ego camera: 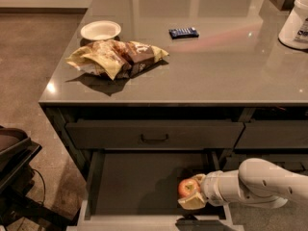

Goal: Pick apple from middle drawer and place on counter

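White arm level from the right, gripper [194,191] low, clasped around apple [186,186].
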`<move>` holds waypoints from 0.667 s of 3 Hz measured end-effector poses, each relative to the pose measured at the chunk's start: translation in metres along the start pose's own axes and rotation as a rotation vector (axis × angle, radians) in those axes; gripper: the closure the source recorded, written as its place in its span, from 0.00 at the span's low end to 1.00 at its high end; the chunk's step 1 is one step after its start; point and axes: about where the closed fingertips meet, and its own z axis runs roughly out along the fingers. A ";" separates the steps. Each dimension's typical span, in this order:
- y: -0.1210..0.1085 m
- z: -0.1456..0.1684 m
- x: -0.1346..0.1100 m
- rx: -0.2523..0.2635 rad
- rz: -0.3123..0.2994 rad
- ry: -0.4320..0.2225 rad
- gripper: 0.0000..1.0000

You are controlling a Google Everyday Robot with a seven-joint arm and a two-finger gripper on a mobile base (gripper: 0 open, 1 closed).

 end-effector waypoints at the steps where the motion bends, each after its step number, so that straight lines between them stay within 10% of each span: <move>1: 0.003 -0.034 -0.013 0.037 -0.038 0.007 1.00; 2: 0.031 -0.106 -0.035 0.106 -0.085 0.023 1.00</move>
